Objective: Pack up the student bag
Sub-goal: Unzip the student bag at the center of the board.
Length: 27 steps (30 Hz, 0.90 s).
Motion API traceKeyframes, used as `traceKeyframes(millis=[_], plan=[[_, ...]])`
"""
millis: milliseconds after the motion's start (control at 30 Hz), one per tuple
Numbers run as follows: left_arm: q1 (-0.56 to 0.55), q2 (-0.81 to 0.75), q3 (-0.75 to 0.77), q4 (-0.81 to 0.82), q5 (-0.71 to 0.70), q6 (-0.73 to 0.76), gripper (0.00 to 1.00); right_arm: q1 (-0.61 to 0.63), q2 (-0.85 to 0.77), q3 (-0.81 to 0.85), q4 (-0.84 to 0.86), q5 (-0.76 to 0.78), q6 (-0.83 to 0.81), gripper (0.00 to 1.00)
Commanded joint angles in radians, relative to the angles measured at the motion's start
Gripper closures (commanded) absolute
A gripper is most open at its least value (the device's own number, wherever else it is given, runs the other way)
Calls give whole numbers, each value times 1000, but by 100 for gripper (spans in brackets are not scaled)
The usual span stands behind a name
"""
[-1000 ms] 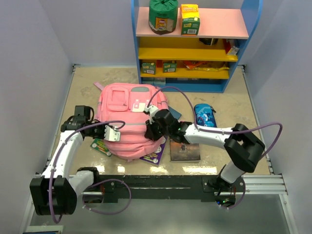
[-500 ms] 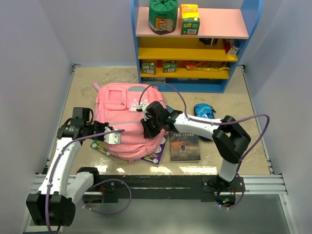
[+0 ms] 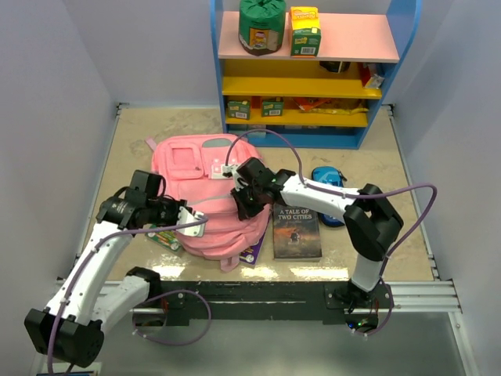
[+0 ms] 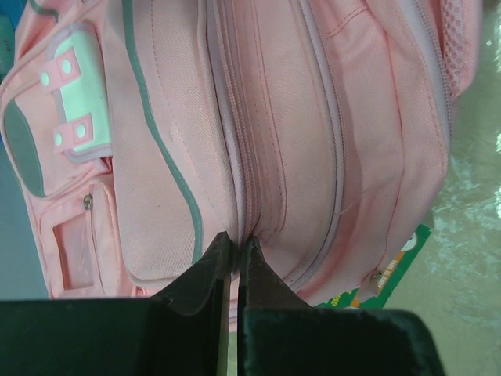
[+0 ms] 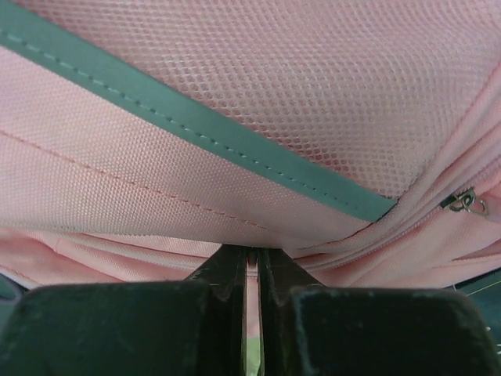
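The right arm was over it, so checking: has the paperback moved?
No. The paperback sits where it did, same gap to the black rail; only the right arm has swung off it.

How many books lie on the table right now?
3: a dark book right of the student bag, a purple book and a green book partly under it. More may be hidden.
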Motion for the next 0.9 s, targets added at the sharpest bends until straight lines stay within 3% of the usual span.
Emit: traceKeyframes(millis=[0,233,400,467,700,867], plan=[[-81,-64,73,-291,218,-196,100,-39,-39,89,510,175,-30,100],[-175,-102,82,-286,206,-287,100,-19,-88,3,542,169,-5,100],[-190,-66,85,-291,197,-351,100,-19,-45,92,505,158,-30,100],[-190,-70,77,-288,183,-304,100,-19,-37,134,487,155,-37,100],[-190,-184,-41,66,35,-411,100,-19,-42,93,484,149,-48,100],[-189,-171,-82,145,-23,-481,100,-19,-85,-29,507,147,-51,100]])
